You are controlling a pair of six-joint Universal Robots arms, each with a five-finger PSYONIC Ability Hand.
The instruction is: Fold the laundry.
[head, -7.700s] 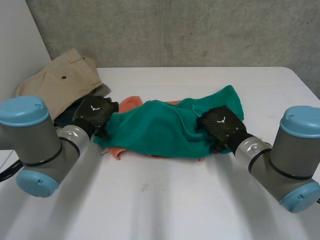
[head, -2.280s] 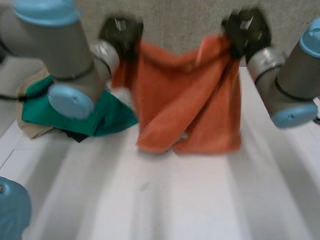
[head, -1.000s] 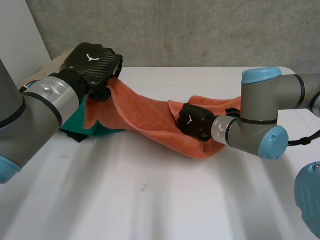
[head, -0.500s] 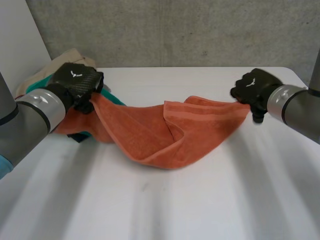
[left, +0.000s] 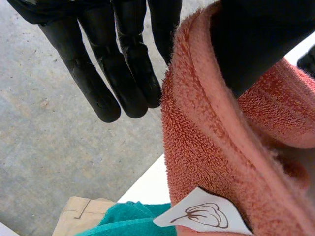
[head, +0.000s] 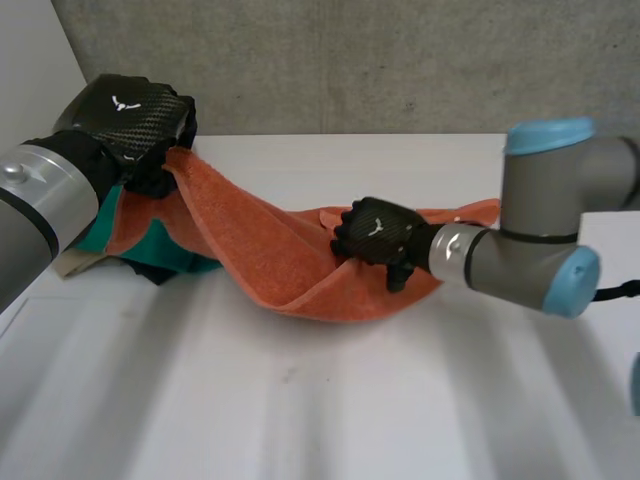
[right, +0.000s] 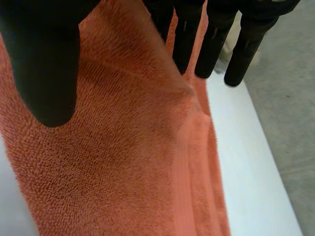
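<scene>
An orange towel [head: 262, 250] stretches from my raised left hand [head: 127, 112] down to the white table [head: 350, 400], where it sags in a fold. In the left wrist view, the left hand [left: 113, 64] pinches one end of the towel [left: 206, 147] between thumb and straight fingers; a white label [left: 202, 216] hangs from that end. My right hand [head: 378, 232] rests on the middle of the towel. In the right wrist view, its fingers [right: 211, 44] are straight and apart from the thumb, with the towel [right: 123, 162] under the palm and a ridge of cloth at the fingertips.
A green towel [head: 150, 252] and beige trousers [head: 68, 264] lie in a heap at the table's left, under my left hand; the left wrist view also has the green towel [left: 123, 219] and the trousers [left: 81, 219]. A concrete wall runs behind the table's far edge.
My right hand has left the towel's right end, moved to its middle, and opened its fingers. The left hand has risen with its end of the towel.
</scene>
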